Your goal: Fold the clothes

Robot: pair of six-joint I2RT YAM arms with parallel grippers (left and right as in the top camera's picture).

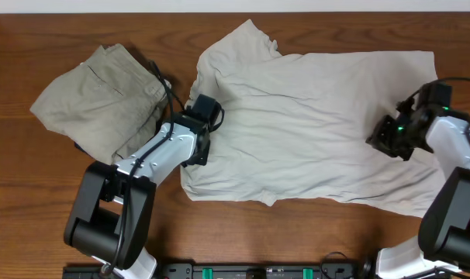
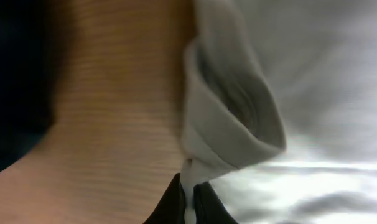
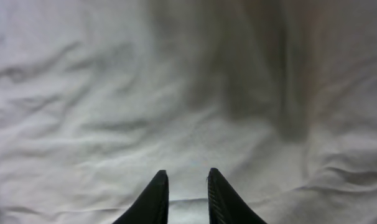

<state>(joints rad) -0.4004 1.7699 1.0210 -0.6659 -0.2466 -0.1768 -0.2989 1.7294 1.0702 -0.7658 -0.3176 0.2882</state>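
Pale off-white T-shirt (image 1: pixel 320 132) spread wrinkled across the middle and right of the wooden surface (image 1: pixel 33 201), one sleeve poking toward the far edge, the near hem uneven and sagging toward the near right. At the far left, a bunched pair of khaki trousers (image 1: pixel 103 97), just beside the shirt's left edge; touching or apart, impossible to tell beneath the arm.

Left end effector (image 1: pixel 204 115) down at the shirt's left edge, between the trousers and the shirt body. In the left wrist view: black fingers (image 2: pixel 170 208) drawn close together, a thin strip of pale hem pinched between them, and beyond that a looped, hemmed fold of the cloth standing open like a pocket. Bare wood to the left of the fold, the rest of the shirt stretching away bright and blurred on the right.

Right end effector (image 1: pixel 388 138) low over the right part of the shirt, well inside its outline, with a green light glowing on the wrist. In the right wrist view: two dark fingertips (image 3: pixel 156 193) set a narrow gap apart, pointing at rumpled fabric filling the whole frame, with a shallow crease running between the tips. Not gripping cloth; whether touching it: cannot tell.

Shirt not yet folded, apart from the small raised loop at the left edge.
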